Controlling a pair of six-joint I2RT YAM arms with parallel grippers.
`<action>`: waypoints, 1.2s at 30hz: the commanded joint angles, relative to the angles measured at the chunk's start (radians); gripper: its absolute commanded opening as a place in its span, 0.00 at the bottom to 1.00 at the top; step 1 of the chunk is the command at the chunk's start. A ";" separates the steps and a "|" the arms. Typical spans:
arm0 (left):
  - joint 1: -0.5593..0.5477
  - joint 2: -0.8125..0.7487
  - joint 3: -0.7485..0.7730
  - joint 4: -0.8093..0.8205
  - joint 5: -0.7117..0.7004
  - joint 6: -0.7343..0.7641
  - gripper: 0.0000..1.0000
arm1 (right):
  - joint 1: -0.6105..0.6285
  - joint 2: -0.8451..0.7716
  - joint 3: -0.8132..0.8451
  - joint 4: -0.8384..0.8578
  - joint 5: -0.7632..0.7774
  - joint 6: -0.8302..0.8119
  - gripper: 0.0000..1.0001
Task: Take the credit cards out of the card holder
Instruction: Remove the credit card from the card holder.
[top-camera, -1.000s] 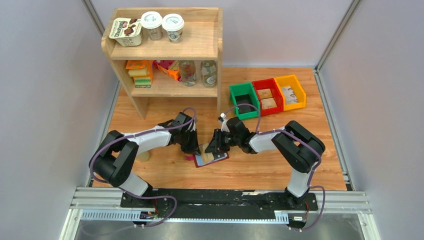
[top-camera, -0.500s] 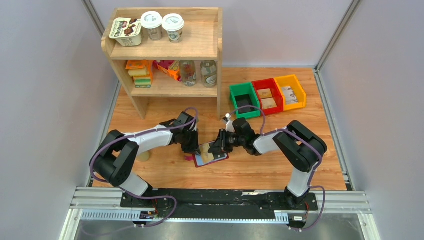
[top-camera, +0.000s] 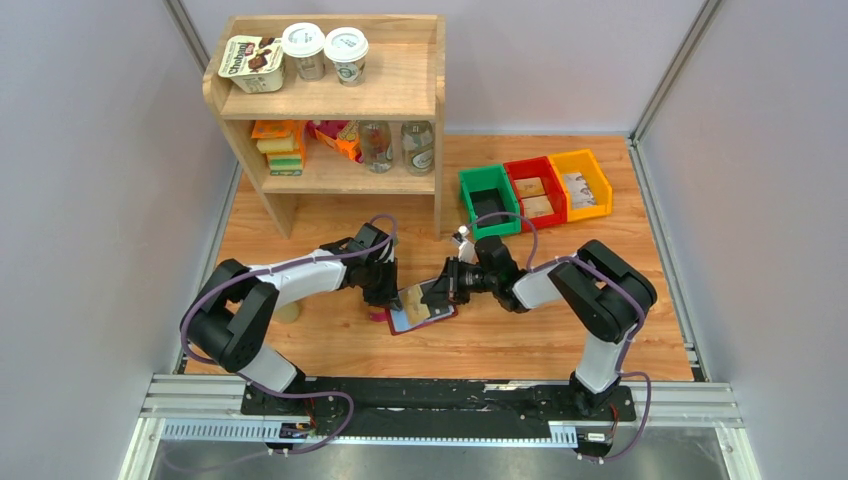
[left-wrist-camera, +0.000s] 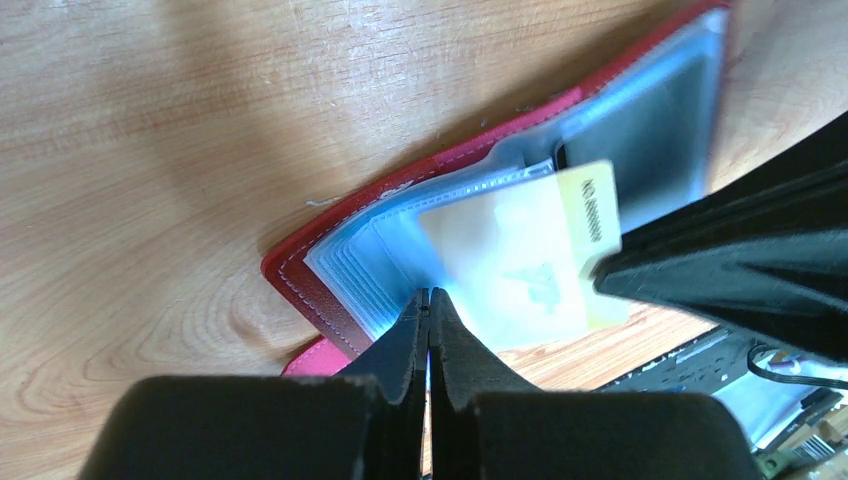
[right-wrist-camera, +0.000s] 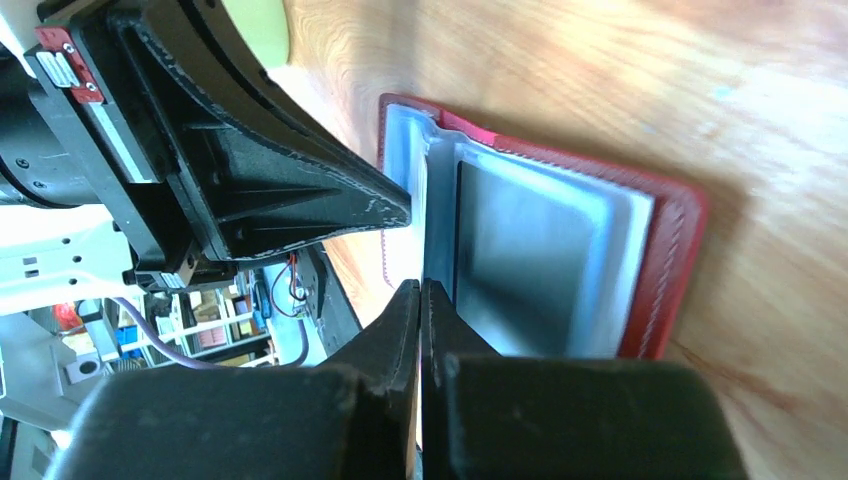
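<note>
Since a second ago my right gripper (top-camera: 443, 290) has drawn back rightward, pinching a pale card (left-wrist-camera: 520, 255) partly out of the open card holder (top-camera: 418, 318) on the table (top-camera: 560, 340). My left gripper (left-wrist-camera: 428, 310) clamps its sleeves (left-wrist-camera: 370, 260). The card's print is blurred.

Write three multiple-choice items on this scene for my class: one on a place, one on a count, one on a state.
1. Where does the card holder lie? A) on the shelf top B) on the table C) on the floor
2. How many plastic bins are there? A) two B) three C) four
3. The card holder is: A) open B) zipped shut C) folded shut
Key: B, it rests flat on the table; B, one green, one red, one yellow; A, its clear sleeves show.
</note>
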 joint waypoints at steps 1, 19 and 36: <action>0.006 0.043 -0.029 -0.067 -0.144 0.065 0.00 | -0.058 -0.013 -0.037 0.095 -0.045 0.005 0.00; 0.006 -0.262 -0.048 0.073 -0.067 0.132 0.37 | -0.176 -0.355 0.032 -0.504 0.066 -0.317 0.00; 0.006 -0.540 0.291 -0.048 0.442 0.740 0.57 | -0.032 -0.757 0.457 -1.220 0.033 -0.751 0.00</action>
